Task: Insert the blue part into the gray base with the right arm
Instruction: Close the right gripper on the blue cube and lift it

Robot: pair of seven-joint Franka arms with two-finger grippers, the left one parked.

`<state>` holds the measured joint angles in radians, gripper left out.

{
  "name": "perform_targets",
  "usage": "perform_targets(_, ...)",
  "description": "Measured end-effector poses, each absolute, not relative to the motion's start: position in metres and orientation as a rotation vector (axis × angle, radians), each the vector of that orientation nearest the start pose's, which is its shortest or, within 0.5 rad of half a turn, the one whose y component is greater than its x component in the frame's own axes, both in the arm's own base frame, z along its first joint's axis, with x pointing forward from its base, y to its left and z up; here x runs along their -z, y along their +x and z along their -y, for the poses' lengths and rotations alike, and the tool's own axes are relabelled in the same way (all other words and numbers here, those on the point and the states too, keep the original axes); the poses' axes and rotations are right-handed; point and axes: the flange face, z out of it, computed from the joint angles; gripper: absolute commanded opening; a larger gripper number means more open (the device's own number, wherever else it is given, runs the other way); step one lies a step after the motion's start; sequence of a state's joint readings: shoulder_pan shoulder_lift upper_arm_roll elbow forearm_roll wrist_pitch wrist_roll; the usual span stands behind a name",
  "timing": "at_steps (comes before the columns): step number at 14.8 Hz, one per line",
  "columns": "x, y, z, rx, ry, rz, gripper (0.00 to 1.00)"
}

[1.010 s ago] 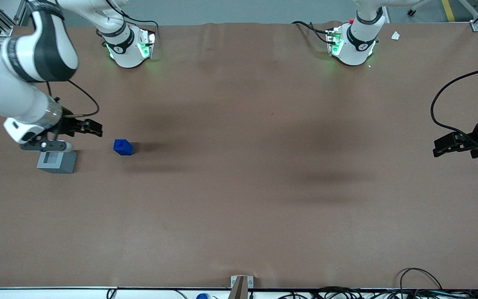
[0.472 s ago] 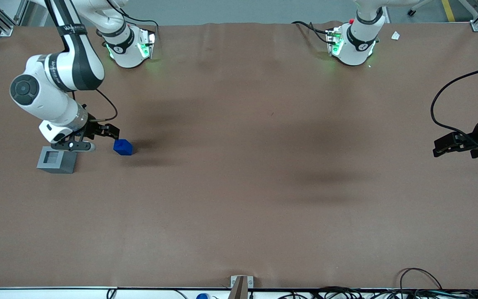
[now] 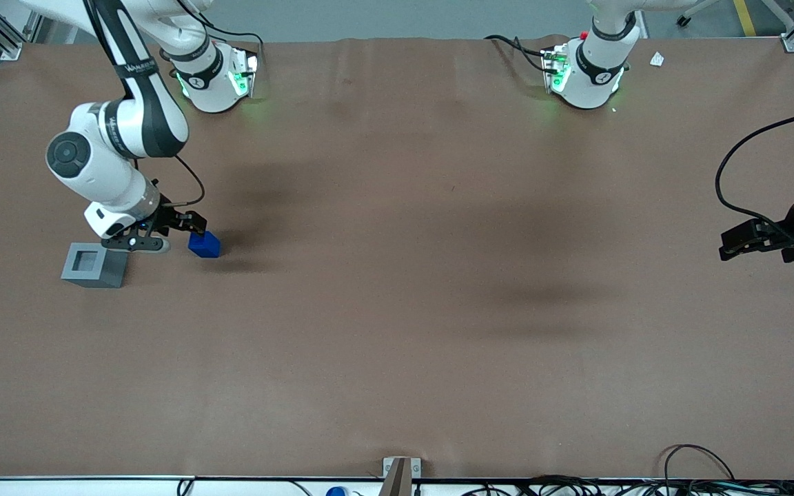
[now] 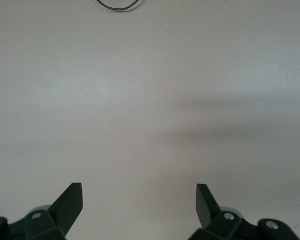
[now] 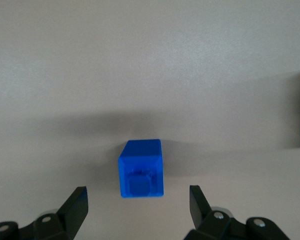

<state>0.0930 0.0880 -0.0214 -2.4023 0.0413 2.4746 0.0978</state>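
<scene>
The blue part (image 5: 141, 168) rests on the brown surface (image 3: 397, 310) just ahead of the wide-open, empty claw (image 5: 138, 200) — centred between its fingers (image 5: 76, 200) — so the right arm (image 3: 111, 148) should advance squarely and close evenly, the gray base (image 3: 94, 265) waiting just beside.

A brown table cover (image 3: 397, 331) fills the scene. 1 small white scrap (image 3: 657, 59) lies far from the front camera, toward the parked arm's end. At the near edge sit a metal bracket (image 3: 397, 468) and black cables (image 3: 697, 475).
</scene>
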Motion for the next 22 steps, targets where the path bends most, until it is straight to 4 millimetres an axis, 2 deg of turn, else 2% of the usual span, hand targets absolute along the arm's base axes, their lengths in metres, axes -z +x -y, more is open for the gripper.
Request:
perform_targets(4,-0.242,0.493,-0.035,-0.019,-3.123,-0.076,0.82)
perform_targets(7,-0.226,0.490,-0.035,-0.055,-3.126,-0.072,0.74)
perform_targets(9,-0.221,0.489,-0.035,-0.070,-3.126,-0.069,0.61)
perform_targets(11,-0.218,0.489,-0.036,-0.081,-3.127,-0.068,0.45)
perform_targets(13,-0.217,0.488,-0.036,-0.085,-3.127,-0.067,0.24)
perform_targets(15,-0.218,0.489,-0.035,-0.083,-3.127,-0.067,0.11)
perform_targets(17,-0.223,0.494,-0.034,-0.077,-3.126,-0.074,0.10)
perform_targets(19,-0.240,0.509,-0.026,-0.100,-3.124,-0.100,0.10)
perform_targets(22,-0.293,0.546,-0.003,-0.113,-3.118,-0.158,0.10)
